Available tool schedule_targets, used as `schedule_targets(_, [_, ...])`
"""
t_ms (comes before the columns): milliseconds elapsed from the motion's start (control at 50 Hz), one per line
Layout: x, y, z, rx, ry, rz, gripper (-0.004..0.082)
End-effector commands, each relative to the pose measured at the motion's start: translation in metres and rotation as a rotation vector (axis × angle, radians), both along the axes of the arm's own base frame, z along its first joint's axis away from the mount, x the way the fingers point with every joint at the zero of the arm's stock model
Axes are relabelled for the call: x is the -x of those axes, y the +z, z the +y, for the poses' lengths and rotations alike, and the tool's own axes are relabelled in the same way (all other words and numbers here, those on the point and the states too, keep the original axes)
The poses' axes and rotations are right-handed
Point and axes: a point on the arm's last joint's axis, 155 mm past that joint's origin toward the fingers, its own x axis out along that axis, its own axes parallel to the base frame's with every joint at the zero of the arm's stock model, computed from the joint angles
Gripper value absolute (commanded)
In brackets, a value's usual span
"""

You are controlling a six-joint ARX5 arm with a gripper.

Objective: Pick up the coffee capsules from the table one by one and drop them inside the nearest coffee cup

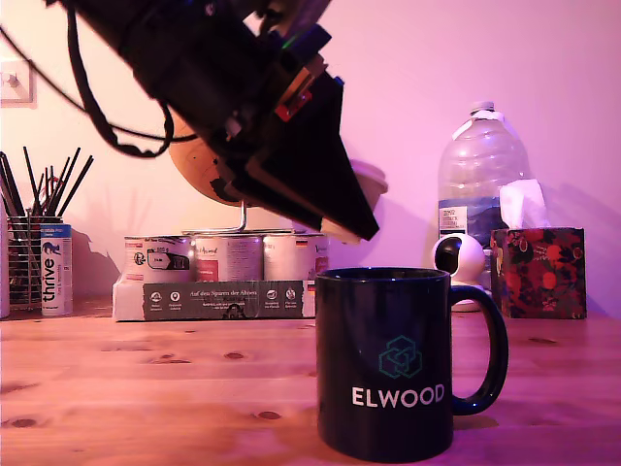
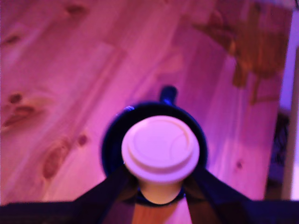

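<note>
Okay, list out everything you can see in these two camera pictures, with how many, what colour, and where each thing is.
coffee cup: one, glossy dark navy with white ELWOOD lettering, on the table at front, handle toward the exterior view's right.
coffee capsule: one, pale cream, held in the tool directly above the cup.
table: one, light brown wood with dark knots.
tins: three, label-wrapped, on a white box behind the cup.
pen holder: one, mesh, with dark sticks, at the exterior view's far left.
thrive can: one, white and blue, beside the holder.
water bottle: one, clear, at back right.
round camera: one, white, before the bottle.
tissue box: one, floral red, at far right.
tool: one, black, shut on the capsule.
</note>
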Motion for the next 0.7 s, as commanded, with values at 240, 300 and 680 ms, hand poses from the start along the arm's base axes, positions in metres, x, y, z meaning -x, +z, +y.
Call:
schedule_targets(240, [-0.002, -0.018, -0.018, -0.109, -0.019, 0.039, 0.0181])
schedule_targets(300, [-0.002, -0.024, -0.018, -0.141, -0.018, 0.055, 0.0181])
schedule_targets(680, [-0.008, -0.042, -0.013, -0.259, -0.053, 0.036, 0.0181])
